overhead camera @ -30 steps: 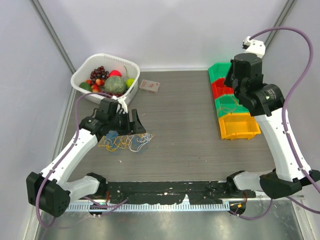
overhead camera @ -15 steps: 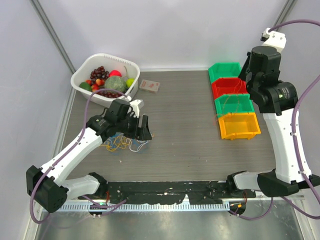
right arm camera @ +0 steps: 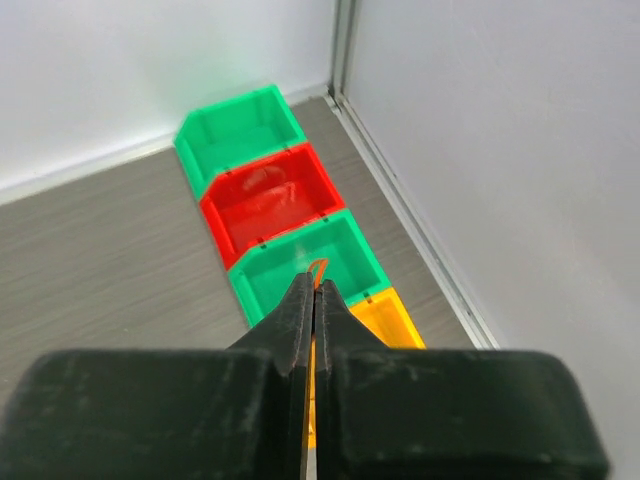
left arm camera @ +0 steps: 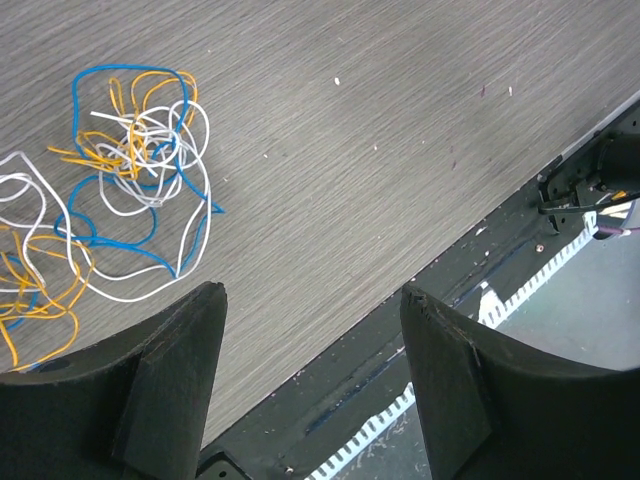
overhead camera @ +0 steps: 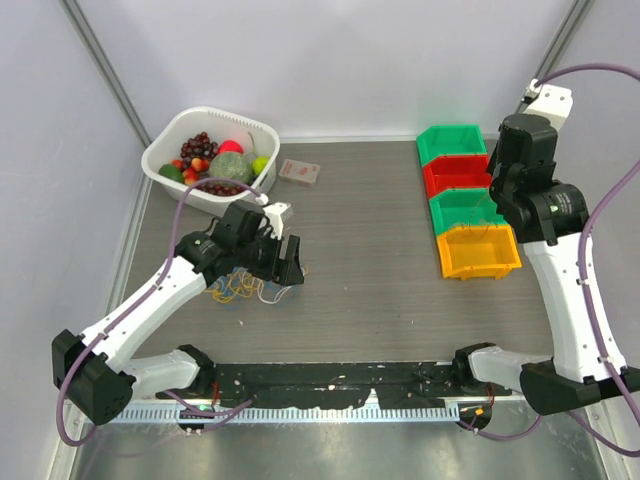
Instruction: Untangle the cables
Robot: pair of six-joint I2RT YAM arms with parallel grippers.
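A tangle of thin cables (overhead camera: 240, 288) in yellow, blue and white lies on the table at the left. In the left wrist view the cables (left arm camera: 130, 190) sit at the upper left. My left gripper (overhead camera: 290, 262) is open and empty just to the right of the pile; its jaws (left arm camera: 312, 292) stand wide apart above bare table. My right gripper (right arm camera: 315, 282) is shut on a thin red-orange cable (right arm camera: 318, 266), held high over the second green bin (right arm camera: 345, 250). The fine strand (overhead camera: 482, 228) hangs down by the bins.
A row of four bins stands at the right: green (overhead camera: 450, 140), red (overhead camera: 452, 180), green (overhead camera: 455, 212), yellow (overhead camera: 478, 262). A white basket (overhead camera: 165, 150) of fruit is at the back left, with a small card box (overhead camera: 299, 172) beside it. Walls close in on both sides.
My right arm has swung right over the bins with the red-orange cable. My left gripper has moved a little right, past the cable pile.
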